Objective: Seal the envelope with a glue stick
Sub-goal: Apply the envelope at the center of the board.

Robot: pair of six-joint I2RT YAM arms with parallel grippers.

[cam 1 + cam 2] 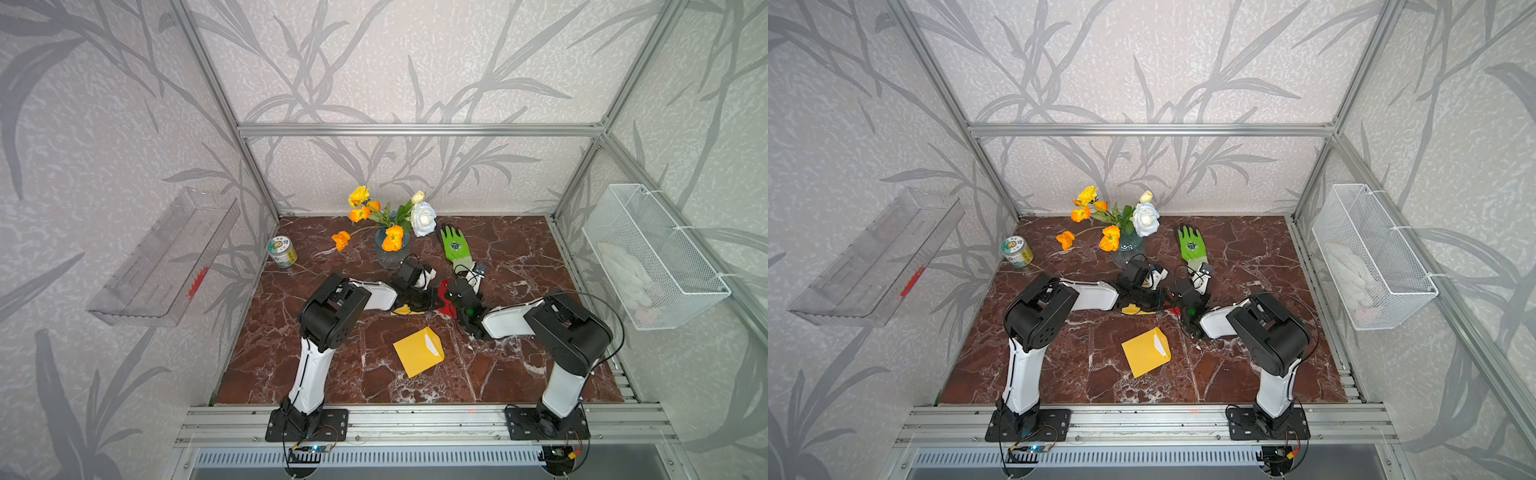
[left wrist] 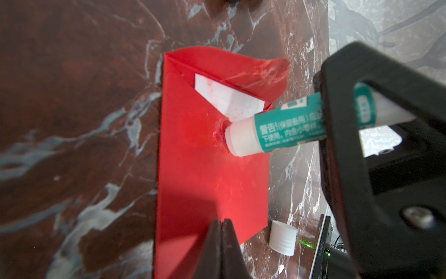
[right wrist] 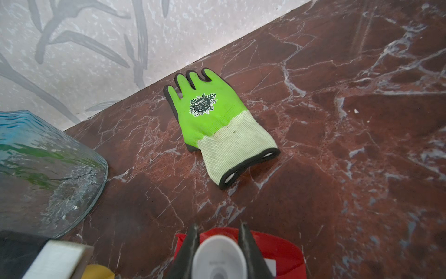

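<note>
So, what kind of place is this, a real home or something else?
Probably a robot test cell dressed like a home. An aluminium frame holds wallpapered panels, the left arm and right arm are bolted to a front rail, and a vase of flowers stands on the marble-look table.

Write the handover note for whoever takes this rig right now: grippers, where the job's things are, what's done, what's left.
Left gripper: shut, tips down on the red envelope, which lies flat on the table.
Right gripper: shut on the glue stick, whose tip touches the envelope at its mouth, beside the white card.
Cap: off, on the table next to the envelope.
Done: stick uncapped; glue smeared where the tip touches.
Left: the flap is open; finish gluing, fold it down, press it shut.
A yellow envelope lies apart, with no gripper on it.
</note>
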